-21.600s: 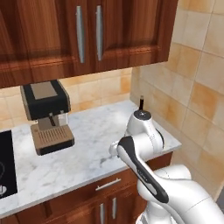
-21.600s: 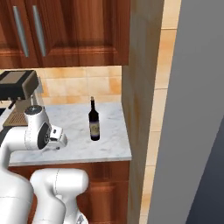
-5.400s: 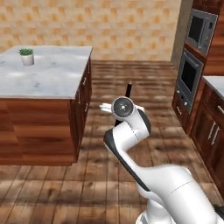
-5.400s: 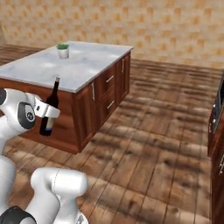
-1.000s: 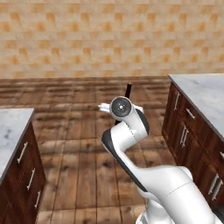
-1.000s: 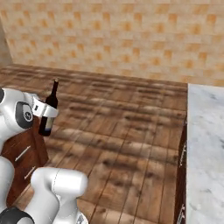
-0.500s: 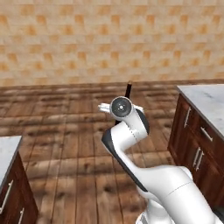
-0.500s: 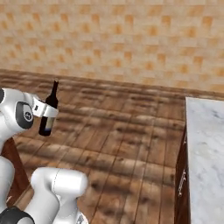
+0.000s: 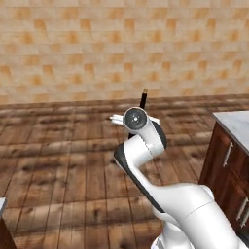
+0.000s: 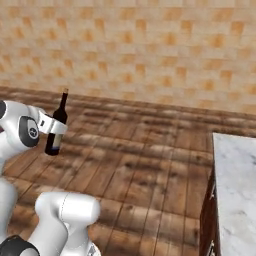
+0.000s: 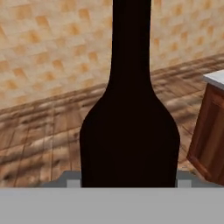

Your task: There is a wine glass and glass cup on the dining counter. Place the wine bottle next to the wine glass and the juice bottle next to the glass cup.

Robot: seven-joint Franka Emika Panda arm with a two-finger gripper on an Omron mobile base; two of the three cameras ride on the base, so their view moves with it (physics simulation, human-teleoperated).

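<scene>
while the base crosses the wood floor, the fingers [image 10: 50,131] hold the tall near-black wine bottle [image 10: 56,130] upright at left of frame; next, reach the marble desk [image 10: 235,175] at lower right.

Near-black wine bottle [image 10: 56,130] upright, carried above floor.

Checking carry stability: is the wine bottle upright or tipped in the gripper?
Upright. The wine bottle stands vertical, neck up, clamped around its body by the gripper above the wood floor.
</scene>
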